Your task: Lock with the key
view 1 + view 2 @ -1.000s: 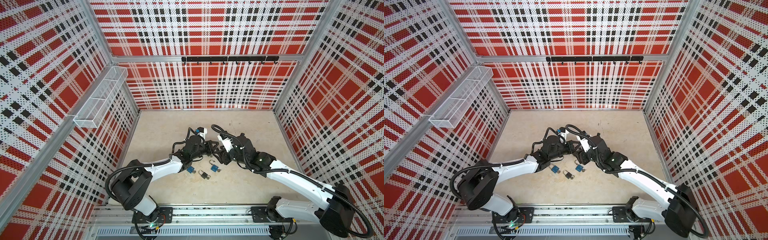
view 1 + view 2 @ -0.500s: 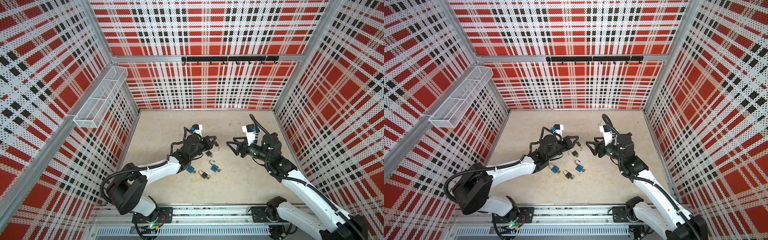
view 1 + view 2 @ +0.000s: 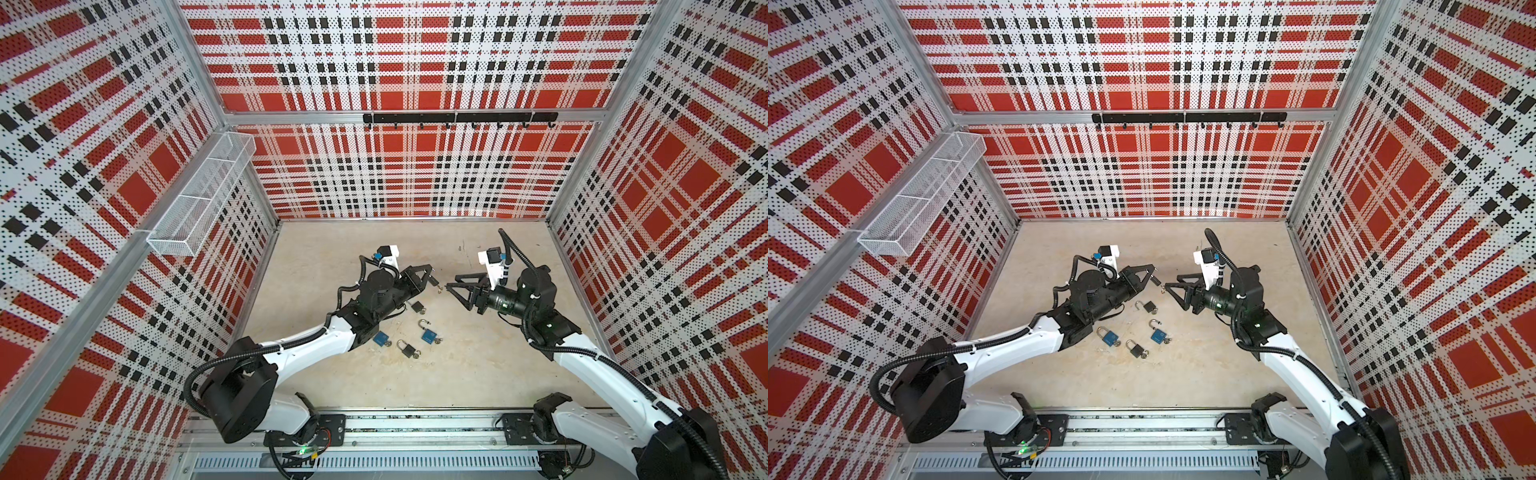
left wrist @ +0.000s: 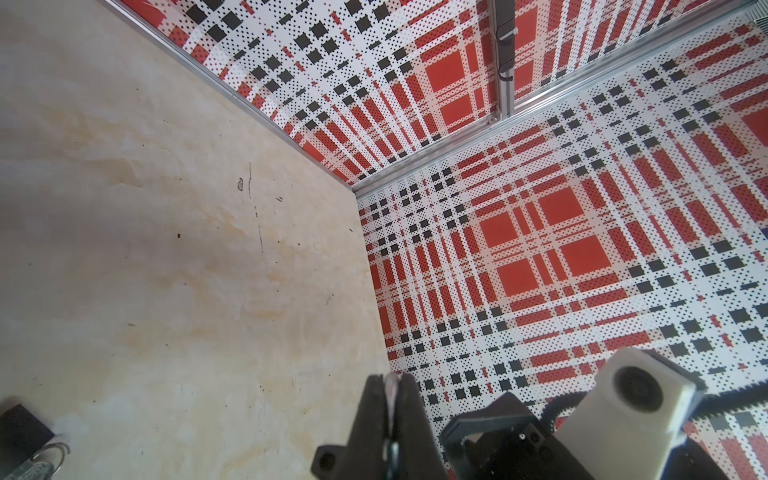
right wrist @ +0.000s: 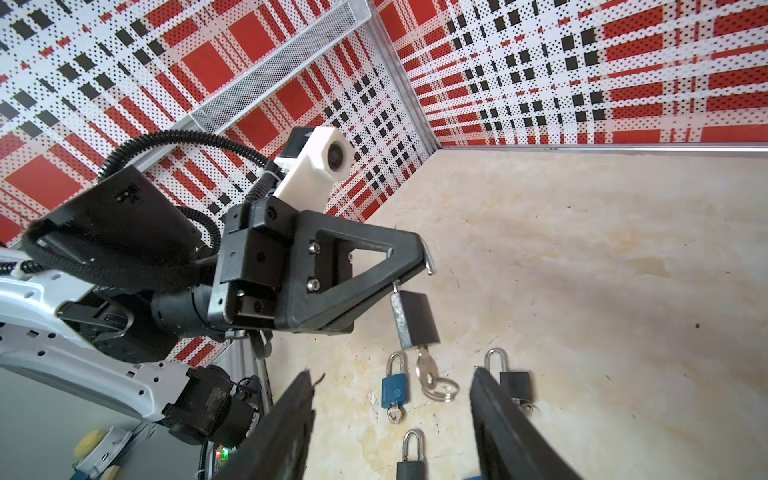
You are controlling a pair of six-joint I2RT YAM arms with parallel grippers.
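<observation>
While the left pincer clamps the padlock by its shackle mid-frame in both top views, its key dangles downward just left of the parted right pincer.

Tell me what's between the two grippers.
A black padlock, hanging by its shackle from the shut left gripper, key in its base, ahead of the open right gripper. The right wrist view shows it best.

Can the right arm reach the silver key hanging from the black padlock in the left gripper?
Probably yes: the open right gripper faces the silver key under the black padlock, held up by the left gripper; nothing stands between.
</observation>
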